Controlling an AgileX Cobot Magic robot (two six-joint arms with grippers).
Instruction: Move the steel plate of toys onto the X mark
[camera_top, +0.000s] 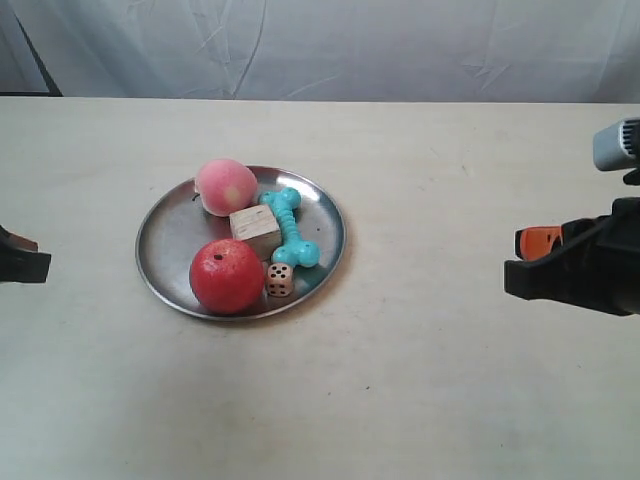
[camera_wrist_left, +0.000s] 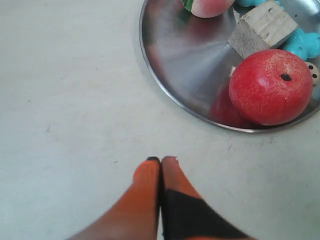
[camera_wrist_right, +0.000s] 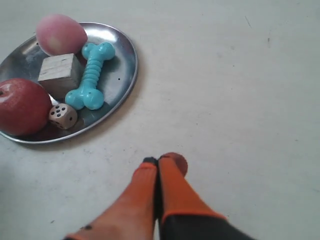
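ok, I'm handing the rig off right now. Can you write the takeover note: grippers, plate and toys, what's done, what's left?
Left gripper: shut, empty, apart from the plate.
Right gripper: shut, empty, also apart from the plate.
Round shiny steel plate: flat on the pale table, between the two arms.
Toys, all on the plate: red apple, pink peach, turquoise bone, pale wooden cube, small spotted die.
X mark: not visible in any view.
Done: nothing; plate not yet gripped.
Left: locate the X, grip the plate's rim, and move it there with the toys aboard.

The steel plate (camera_wrist_left: 185, 60) and peach (camera_wrist_left: 207, 6), cropped (left wrist view)
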